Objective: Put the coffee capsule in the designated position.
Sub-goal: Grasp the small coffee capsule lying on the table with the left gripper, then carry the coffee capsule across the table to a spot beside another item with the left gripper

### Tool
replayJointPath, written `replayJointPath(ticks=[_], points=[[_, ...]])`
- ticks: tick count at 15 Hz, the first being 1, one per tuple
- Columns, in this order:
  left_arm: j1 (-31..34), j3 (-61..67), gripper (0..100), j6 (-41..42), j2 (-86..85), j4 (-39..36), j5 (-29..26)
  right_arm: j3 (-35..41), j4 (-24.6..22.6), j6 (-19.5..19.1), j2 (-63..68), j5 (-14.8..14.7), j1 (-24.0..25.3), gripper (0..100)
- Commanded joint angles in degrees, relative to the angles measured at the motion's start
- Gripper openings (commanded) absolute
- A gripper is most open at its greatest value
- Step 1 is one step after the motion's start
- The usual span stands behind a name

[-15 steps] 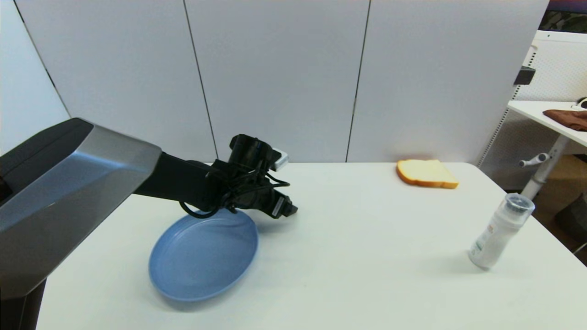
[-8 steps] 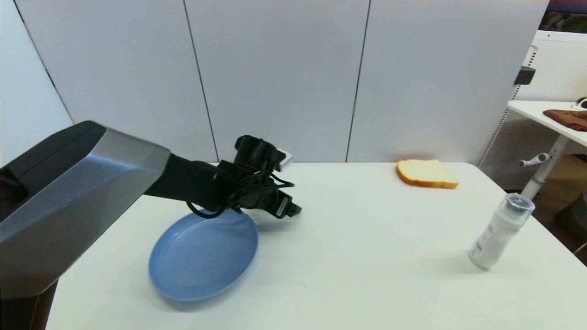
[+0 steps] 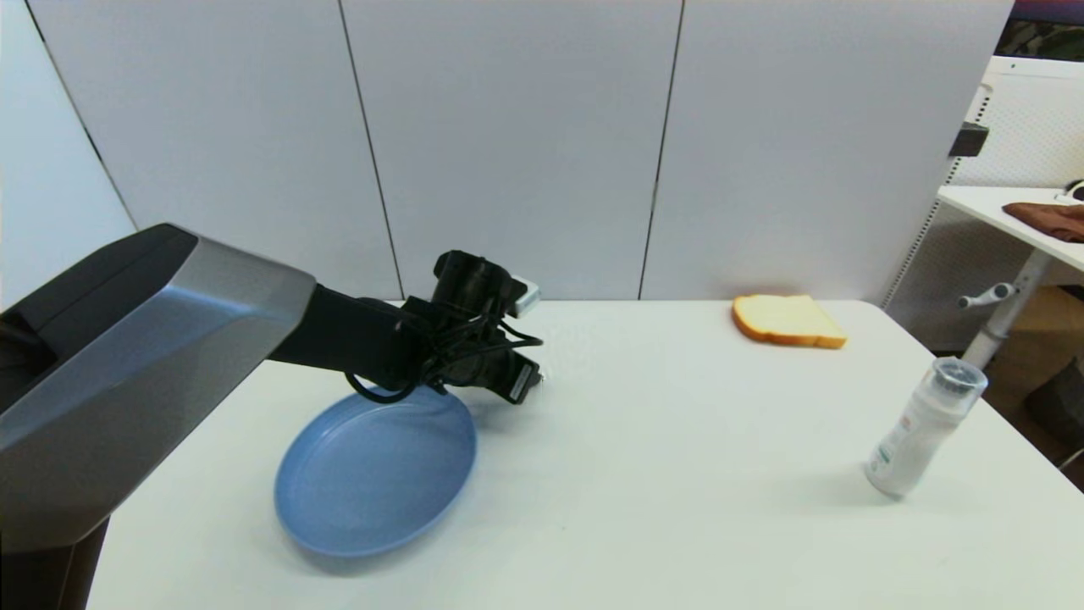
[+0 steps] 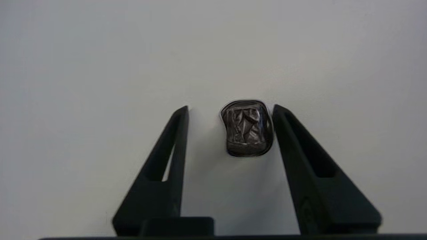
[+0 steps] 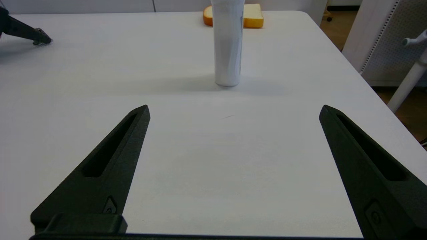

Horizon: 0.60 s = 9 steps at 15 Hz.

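the left end effector point(image 4: 230, 110) sits low on the white bench point(image 3: 677, 474) just past the blue plate point(image 3: 373, 474), fingers parted around the coffee capsule point(image 4: 247, 128), one finger touching it. the right end effector point(image 5: 233, 110) is released, parked near the white bottle point(image 5: 228, 43).

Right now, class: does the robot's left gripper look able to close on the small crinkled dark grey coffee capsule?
Probably yes. The left gripper is open, low over the white table, with the coffee capsule between its fingers, close against one. Nothing blocks them.
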Motion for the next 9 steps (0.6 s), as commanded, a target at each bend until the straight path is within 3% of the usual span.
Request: replayJointPath(ticks=[1,9], points=[[0.0,0.0,0,0.1,-0.1,0.1,0.0,0.0,0.0,0.0,0.1,0.0,0.0,100],[0.0,-0.1,0,0.1,-1.1,0.1,0.0,0.0,0.0,0.0,0.1,0.0,0.0,100]])
